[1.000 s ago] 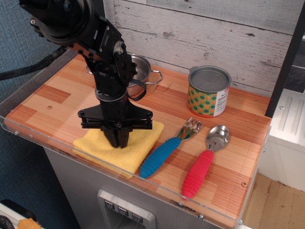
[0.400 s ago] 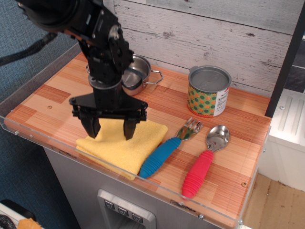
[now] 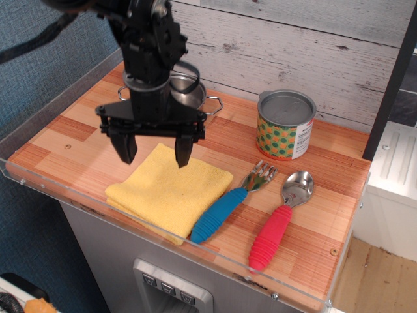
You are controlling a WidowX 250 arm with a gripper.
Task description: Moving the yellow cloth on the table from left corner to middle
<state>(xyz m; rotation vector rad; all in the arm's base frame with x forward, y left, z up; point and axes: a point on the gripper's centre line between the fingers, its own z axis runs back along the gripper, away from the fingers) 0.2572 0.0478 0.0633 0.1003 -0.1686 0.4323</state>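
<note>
Gripper [image 3: 155, 149] at 10 o'clock of the frame, jaws spread wide, nothing between them, fingertips hanging above the far edge of the yellow cloth [image 3: 171, 196] with no visible contact.

Yellow cloth lies flat and folded on the table [image 3: 62, 147], at 7 o'clock of the frame, near the front acrylic rim. Its right corner sits just beside the blue-handled fork [image 3: 228, 206]. A red-handled spoon [image 3: 277, 225] lies further right; behind, a steel pot [image 3: 189, 94] at 11 o'clock and a patterned can [image 3: 285, 124] at 1 o'clock.

Handling judgement: the cloth looks soft, light and limp, not fragile; fuzzy pile should give good grip. It will drape and may unfold if pinched by one layer. Best hold: a downward pinch near the centre, gathering all the layers.
</note>
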